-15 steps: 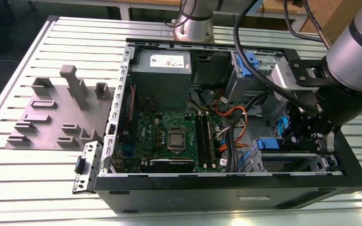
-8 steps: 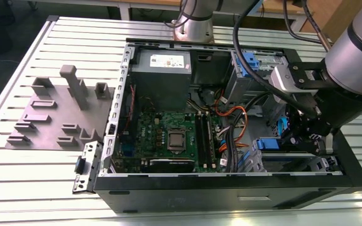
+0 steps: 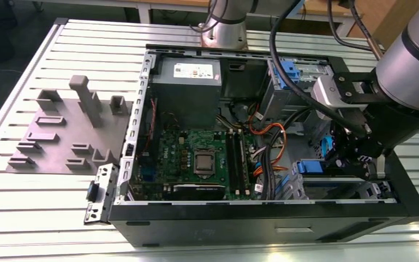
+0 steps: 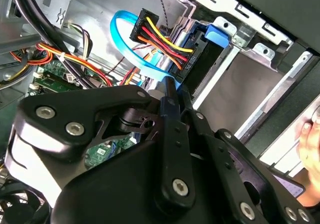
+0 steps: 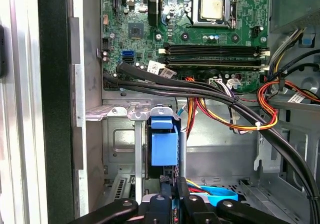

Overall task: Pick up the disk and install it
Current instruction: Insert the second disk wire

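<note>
The disk (image 5: pixel 164 144) stands on edge in the drive bay at the corner of the open computer case, its blue carrier showing between the bay's metal walls. In the second wrist view, power wires and a blue data cable (image 4: pixel 125 39) run to the disk's (image 4: pixel 217 34) end. My gripper (image 5: pixel 173 191) is right at the disk's near edge, its black fingers (image 4: pixel 170 104) pressed together on a thin blue and silver edge. In the exterior view the gripper (image 3: pixel 349 159) hangs inside the case at the exterior view's right, beside the blue carrier (image 3: pixel 311 166).
The green circuit board (image 3: pixel 195 155) covers the case floor, with the grey power supply (image 3: pixel 187 82) behind it. Bundles of black, orange and yellow cables (image 5: pixel 235 107) cross close to the bay. A grey fixture plate (image 3: pixel 64 131) lies on the slatted table at the exterior view's left.
</note>
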`<state>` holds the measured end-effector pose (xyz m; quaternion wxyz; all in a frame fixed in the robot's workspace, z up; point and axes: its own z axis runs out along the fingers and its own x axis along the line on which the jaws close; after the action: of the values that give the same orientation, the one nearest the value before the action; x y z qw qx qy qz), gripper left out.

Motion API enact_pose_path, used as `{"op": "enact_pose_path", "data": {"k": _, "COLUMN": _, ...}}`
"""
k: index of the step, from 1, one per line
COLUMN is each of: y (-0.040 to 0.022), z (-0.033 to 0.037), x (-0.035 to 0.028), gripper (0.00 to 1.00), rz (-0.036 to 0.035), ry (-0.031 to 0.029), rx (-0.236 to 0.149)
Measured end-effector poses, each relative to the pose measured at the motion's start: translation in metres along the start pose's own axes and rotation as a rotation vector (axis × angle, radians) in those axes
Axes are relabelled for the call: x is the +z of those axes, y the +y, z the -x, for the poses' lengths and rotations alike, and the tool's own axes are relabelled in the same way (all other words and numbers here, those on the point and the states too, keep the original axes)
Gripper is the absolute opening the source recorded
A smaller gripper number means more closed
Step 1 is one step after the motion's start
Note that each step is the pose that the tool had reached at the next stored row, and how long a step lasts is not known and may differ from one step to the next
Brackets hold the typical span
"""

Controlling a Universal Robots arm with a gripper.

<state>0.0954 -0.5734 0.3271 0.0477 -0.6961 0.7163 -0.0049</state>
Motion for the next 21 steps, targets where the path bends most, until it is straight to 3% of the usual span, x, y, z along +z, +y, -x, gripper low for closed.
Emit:
{"op": "enact_pose_path", "data": {"k": 2, "y": -0.0001, "z": 0.0, "x": -0.0015, "gripper": 0.17, "rz": -0.0002, "ry": -0.0018, "rx": 0.0}}
{"op": "enact_pose_path", "data": {"k": 3, "y": -0.0003, "z": 0.0002, "x": -0.0037, "gripper": 0.23, "rz": -0.0001, "ry": -0.0009, "rx": 0.0}}
{"op": "enact_pose_path", "data": {"k": 9, "y": -0.0014, "z": 0.0011, "x": -0.0185, "gripper": 0.23, "rz": 0.0008, "ry": -0.0002, "rx": 0.0}}
{"op": "enact_pose_path", "data": {"k": 11, "y": -0.0014, "z": 0.0011, "x": -0.0185, "gripper": 0.22, "rz": 0.0009, "ry": -0.0005, "rx": 0.0}}
{"op": "enact_pose_path", "data": {"k": 13, "y": -0.0014, "z": 0.0011, "x": -0.0185, "gripper": 0.11, "rz": 0.0009, "ry": -0.0006, "rx": 0.0}}
{"op": "enact_pose_path", "data": {"k": 21, "y": -0.0014, "z": 0.0011, "x": -0.0186, "gripper": 0.11, "rz": 0.0009, "ry": -0.0006, "rx": 0.0}}
